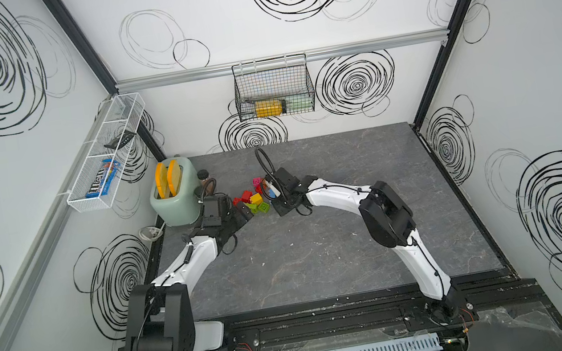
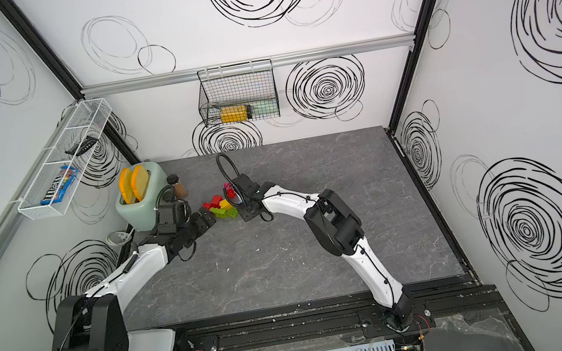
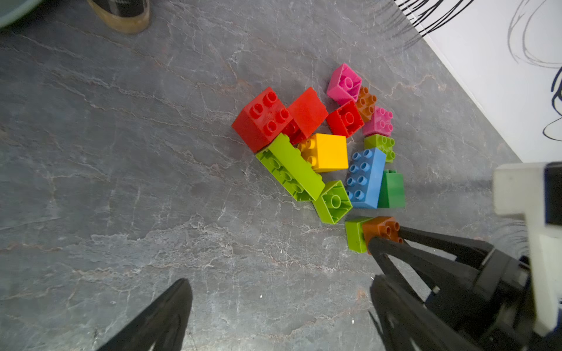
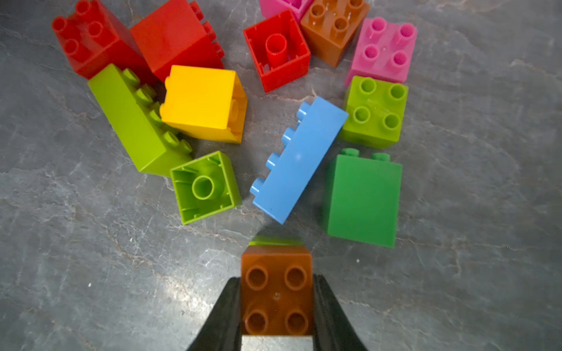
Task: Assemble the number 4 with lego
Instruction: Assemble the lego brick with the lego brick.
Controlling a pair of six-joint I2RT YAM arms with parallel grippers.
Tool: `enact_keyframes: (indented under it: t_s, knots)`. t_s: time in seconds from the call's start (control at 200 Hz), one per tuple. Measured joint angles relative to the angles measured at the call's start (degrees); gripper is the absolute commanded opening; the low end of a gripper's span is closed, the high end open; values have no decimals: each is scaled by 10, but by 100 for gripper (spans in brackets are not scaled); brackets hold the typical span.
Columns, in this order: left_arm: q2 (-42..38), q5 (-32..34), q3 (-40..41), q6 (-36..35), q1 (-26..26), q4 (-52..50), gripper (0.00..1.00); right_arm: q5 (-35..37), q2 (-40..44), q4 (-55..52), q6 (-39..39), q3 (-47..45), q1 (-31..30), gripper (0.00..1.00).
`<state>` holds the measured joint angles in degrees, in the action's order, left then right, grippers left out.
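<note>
Lego (image 3: 322, 146) lies heaped just beyond the right claw (image 4: 276, 278), which is clenched on an orange brick (image 4: 276, 304), studs toward the wrist, with a lime brick (image 4: 275, 241) joined to its far face. Ahead of the tips a blue oblong brick (image 4: 299, 159) lies on its side – long axis slanting away, studs sideways. The left claw (image 3: 279, 282) gapes wide and empty over bare table (image 4: 91, 258), with open room on its left flank only.

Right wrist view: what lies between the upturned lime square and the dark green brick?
The blue oblong brick separates upturned lime square from dark green brick, seen in right wrist view.
</note>
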<state>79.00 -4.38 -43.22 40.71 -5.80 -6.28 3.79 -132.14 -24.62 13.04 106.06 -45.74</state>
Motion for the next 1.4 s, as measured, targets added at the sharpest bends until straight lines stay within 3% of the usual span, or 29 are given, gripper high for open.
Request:
enact_keyframes:
  t_s: [0.535,0.876,1.046,1.171,1.401]
  knots:
    - [0,4,1,-3,-5,0,96,21,-13,-8,3,0,-12,0]
    - [21,36,0,-19,-69,-8,96,25,-40,-56,-9,34,-12,0]
    - [28,47,-1,-19,-85,-10,96,54,46,38,39,-99,-9,0]
    - [32,53,-5,-19,-87,-12,96,92,122,48,90,-208,-5,0]
    - [41,60,-49,-16,-92,-14,96,118,211,80,177,-340,7,18]
